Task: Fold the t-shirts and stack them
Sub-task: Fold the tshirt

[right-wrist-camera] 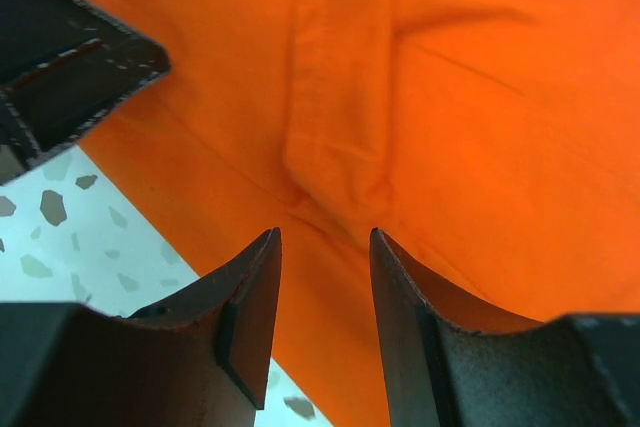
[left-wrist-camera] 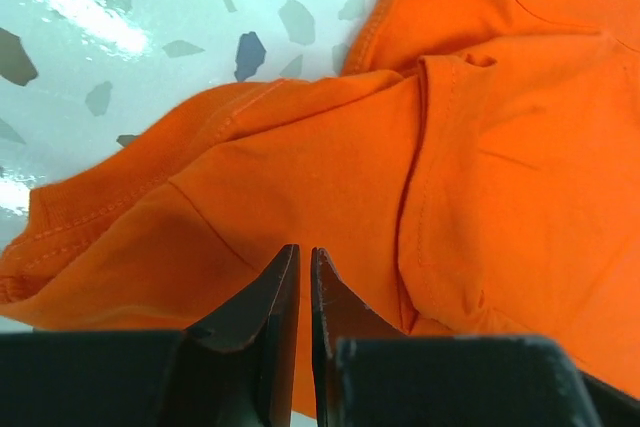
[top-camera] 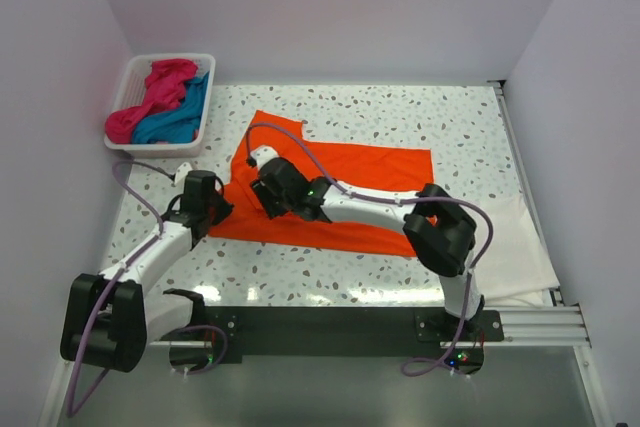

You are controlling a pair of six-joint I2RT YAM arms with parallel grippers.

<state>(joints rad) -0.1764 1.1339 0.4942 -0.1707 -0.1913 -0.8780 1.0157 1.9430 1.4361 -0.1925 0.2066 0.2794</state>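
Note:
The bright orange t-shirt [top-camera: 380, 167] lies spread flat in the middle of the table, its left sleeve area creased and partly folded over. My left gripper [top-camera: 218, 209] is at the shirt's left edge; in the left wrist view its jaws [left-wrist-camera: 304, 252] are shut just above the orange cloth [left-wrist-camera: 330, 167], with nothing seen between them. My right gripper [top-camera: 260, 197] is close beside it, open over a raised fold of the shirt [right-wrist-camera: 480, 97], jaws [right-wrist-camera: 325, 234] apart and empty. The magenta-pink shirt [top-camera: 150, 97] and the teal-blue shirt [top-camera: 180, 117] lie bunched in the basket.
The white slatted basket [top-camera: 160, 150] stands at the back left corner. A white cloth [top-camera: 520, 247] lies at the right front of the speckled table [top-camera: 400, 107]. The left gripper's body [right-wrist-camera: 60, 57] shows in the right wrist view's top left. Walls enclose three sides.

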